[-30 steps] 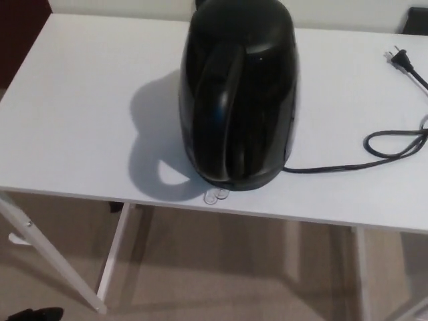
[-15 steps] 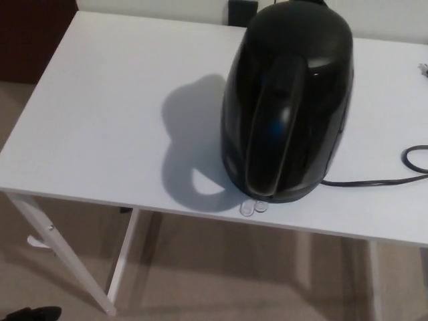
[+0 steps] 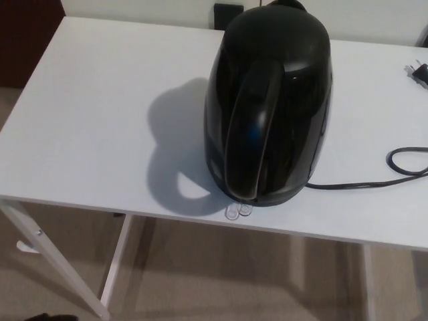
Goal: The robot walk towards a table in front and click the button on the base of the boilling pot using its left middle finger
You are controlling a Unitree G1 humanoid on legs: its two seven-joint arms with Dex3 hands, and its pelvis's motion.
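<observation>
The boiling pot (image 3: 269, 107) is a glossy black electric kettle standing upright on the white desk (image 3: 93, 114), right of the middle of the picture and close to the desk's near edge. Its handle (image 3: 249, 130) is a broad curved band running down the side that faces the camera, from near the domed lid to the bottom of the body, with a faint blue glint on it. The pot sits on a dark round base (image 3: 267, 198) that shows only as a thin rim under the body. At the front of that base, just under the foot of the handle, a small clear tab (image 3: 239, 211) of two rounded lobes sticks out onto the desk top, lying between the base and the desk's near edge; this looks like the button, though its details are too small to tell.

A black power cord (image 3: 361, 183) leaves the base on the right, runs across the desk and curls into a loop near the right border. Its plug (image 3: 420, 72) lies further back at the right edge, well apart from the pot. The pot casts a soft shadow on the desk to its left, with the handle's loop outlined in it.

A small dark object (image 3: 228, 13) stands behind the desk at the far edge. Under the desk, white legs (image 3: 50, 257) slant down to a beige floor (image 3: 221, 274).

Only a dark bit of one robot hand appears in the head view, at the bottom left edge, so how the hands are held cannot be told.
</observation>
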